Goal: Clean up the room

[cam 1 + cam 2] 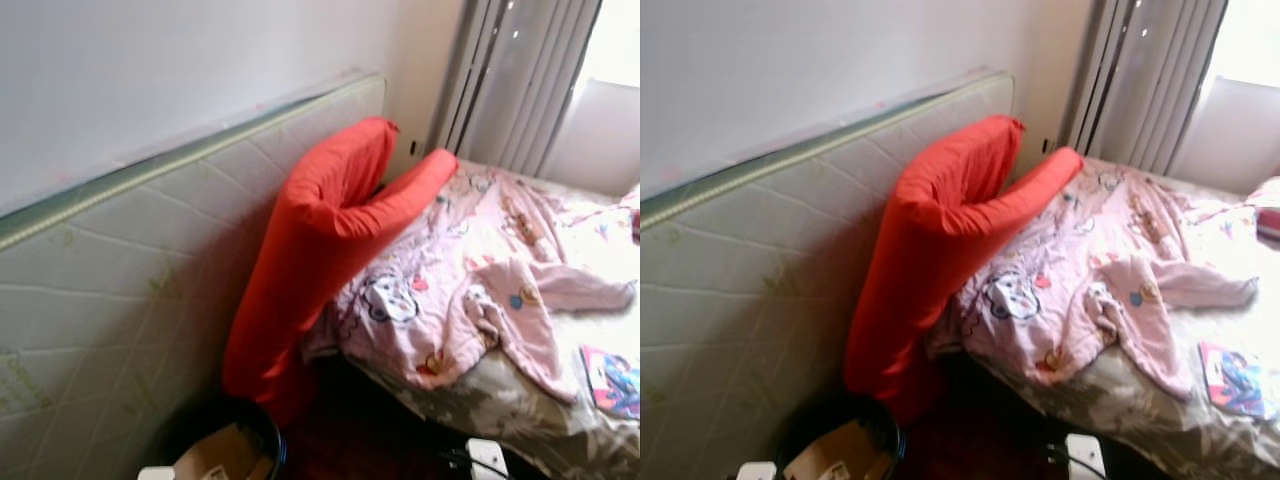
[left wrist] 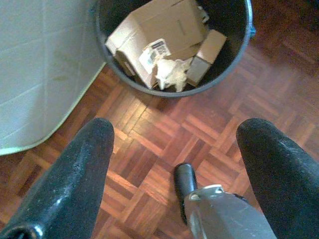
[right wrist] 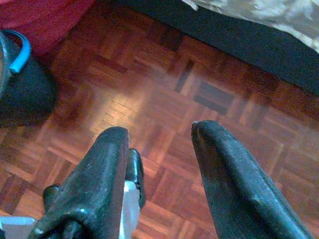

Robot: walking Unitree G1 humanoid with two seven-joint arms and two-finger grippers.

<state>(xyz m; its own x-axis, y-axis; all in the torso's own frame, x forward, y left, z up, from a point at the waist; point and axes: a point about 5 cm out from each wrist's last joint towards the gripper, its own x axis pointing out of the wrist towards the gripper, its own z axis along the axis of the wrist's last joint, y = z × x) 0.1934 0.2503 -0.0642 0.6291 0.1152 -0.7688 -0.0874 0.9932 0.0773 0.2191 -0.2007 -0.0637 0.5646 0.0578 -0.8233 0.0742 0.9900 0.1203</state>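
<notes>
A black bin (image 1: 235, 440) is sitting half cut off at the lower left of the frame, holding cardboard boxes (image 2: 159, 37) and crumpled paper (image 2: 169, 73). Both the left hand (image 2: 174, 149) and right hand (image 3: 159, 144) are hanging released above parquet floor (image 3: 169, 94). A red cushion (image 1: 315, 250) is leaning against the bed (image 1: 520, 400).

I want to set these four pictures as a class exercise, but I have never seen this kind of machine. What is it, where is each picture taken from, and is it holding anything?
This is a walking humanoid robot tidying a bedroom. Two pictures come from cameras in its head: they show a bed with a rumpled pink blanket, a folded red mattress beside it, and a comic book. The other two come from wrist cameras looking down at parquet floor. The left gripper hangs above a black bin of cardboard; the right gripper is near the bed. Both are open, holding nothing.
</notes>
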